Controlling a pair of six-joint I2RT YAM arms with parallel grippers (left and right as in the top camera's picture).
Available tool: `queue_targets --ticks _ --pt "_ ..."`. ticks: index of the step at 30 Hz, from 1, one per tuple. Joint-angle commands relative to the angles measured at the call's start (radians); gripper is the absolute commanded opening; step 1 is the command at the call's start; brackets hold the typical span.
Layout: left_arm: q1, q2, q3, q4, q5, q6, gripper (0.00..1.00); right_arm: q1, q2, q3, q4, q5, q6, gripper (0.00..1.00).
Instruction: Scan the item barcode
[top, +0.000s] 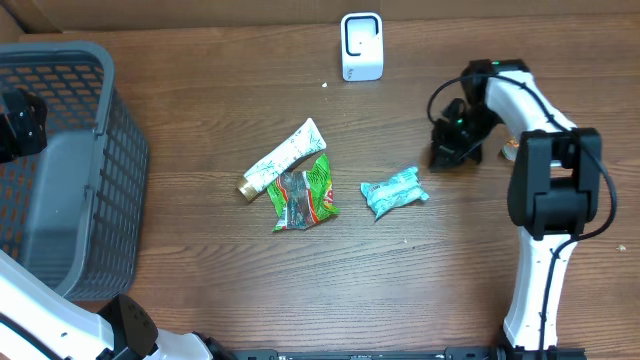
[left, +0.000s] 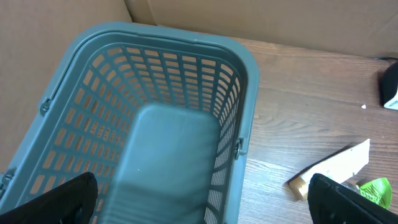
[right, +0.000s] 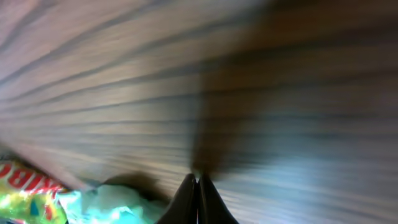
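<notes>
My right gripper (right: 198, 185) is pinched closed on nothing; the crumpled teal plastic packet (top: 394, 192) lies near it, untouched. My left gripper (left: 202, 208) gapes wide above the grey plastic basket (left: 249, 81).

Wood, plastic and film on one tabletop

The table (top: 300, 290) is seen as brown wood grain, smooth, with a dull sheen. At nine o'clock the basket (top: 125, 170) is made out as grey matt plastic, its walls moulded as an open lattice and its floor smooth. At twelve o'clock the scanner (top: 361, 46) is shown in glossy white plastic. Near the centre the tube (top: 283, 157) is seen as smooth white plastic, the green packet (top: 303, 195) as crinkled shiny film, and at its three o'clock the teal packet (top: 394, 192) as creased film. Matt brown cardboard (left: 280, 22) is seen beyond the basket.
</notes>
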Motion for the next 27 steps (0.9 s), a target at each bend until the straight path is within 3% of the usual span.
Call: queue_targets --ticks 1,2,3,5,8,16,21,24,27 --pt "-0.006 0.000 0.000 0.001 0.014 0.019 1.00 -0.051 -0.034 0.042 -0.062 0.060 -0.005 0.08" --pt "-0.006 0.000 0.000 0.001 0.014 0.019 1.00 -0.051 -0.042 0.056 -0.107 0.011 -0.117 0.16" --pt "-0.006 0.000 0.000 0.001 0.014 0.019 1.00 -0.050 -0.047 0.063 -0.151 -0.052 -0.261 0.45" --pt "-0.006 0.000 0.000 0.001 0.014 0.019 1.00 -0.039 -0.047 0.058 -0.145 -0.116 -0.354 0.71" --pt "-0.006 0.000 0.000 0.001 0.014 0.019 1.00 -0.011 -0.047 0.023 -0.084 -0.188 -0.475 0.90" --pt "-0.006 0.000 0.000 0.001 0.014 0.019 1.00 0.103 -0.047 -0.137 0.046 -0.207 -0.593 0.87" --pt "-0.006 0.000 0.000 0.001 0.014 0.019 0.99 0.136 -0.047 -0.235 0.121 -0.216 -0.593 0.73" --pt "-0.006 0.000 0.000 0.001 0.014 0.019 1.00 0.134 -0.047 -0.288 0.155 -0.232 -0.589 0.57" --pt "-0.006 0.000 0.000 0.001 0.014 0.019 0.99 0.133 -0.047 -0.312 0.169 -0.246 -0.582 0.51"
